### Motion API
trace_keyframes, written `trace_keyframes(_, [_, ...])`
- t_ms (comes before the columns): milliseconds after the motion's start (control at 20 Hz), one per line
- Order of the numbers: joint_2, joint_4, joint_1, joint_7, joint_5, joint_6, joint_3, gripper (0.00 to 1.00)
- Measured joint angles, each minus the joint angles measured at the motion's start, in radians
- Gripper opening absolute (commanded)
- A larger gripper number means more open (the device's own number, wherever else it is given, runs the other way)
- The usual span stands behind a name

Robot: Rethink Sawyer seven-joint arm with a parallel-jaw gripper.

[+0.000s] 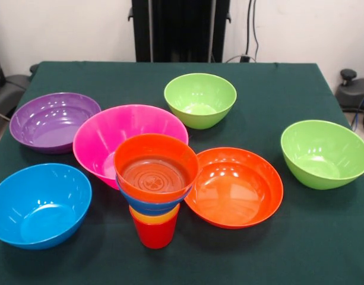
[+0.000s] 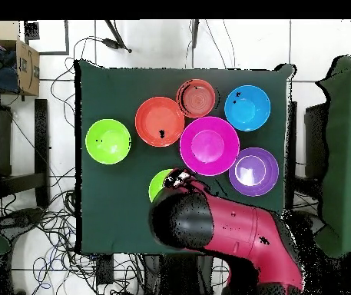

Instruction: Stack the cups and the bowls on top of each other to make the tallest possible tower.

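The tower (image 1: 155, 190) stands at the front of the table: a red cup (image 1: 153, 236) at the bottom, an orange cup (image 1: 157, 217) in it, then a small blue bowl (image 1: 147, 205) and a small orange-red bowl (image 1: 156, 169) on top. The overhead view shows the tower (image 2: 198, 97) from above. Loose around it lie a pink bowl (image 1: 110, 139), a large orange-red bowl (image 1: 235, 187), a purple bowl (image 1: 51, 122), a light blue bowl (image 1: 39, 205) and two lime green bowls (image 1: 199, 100) (image 1: 324, 153). My gripper (image 2: 180, 180) shows only overhead, high above one lime green bowl (image 2: 160, 184), far from the tower.
The red and black arm (image 2: 224, 227) is folded back over the table's edge by the base and hides part of that green bowl. The dark green table (image 1: 277, 83) has other green-covered tables at its sides and cables on the floor around it.
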Motion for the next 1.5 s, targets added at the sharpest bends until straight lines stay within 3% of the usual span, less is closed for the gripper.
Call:
trace_keyframes(650, [0.059,0.057,0.000,0.000,-0.037,-0.177,-0.010,1.00])
trace_keyframes(1500, [0.137,0.104,0.031,0.000,-0.037,-0.294,-0.073,1.00])
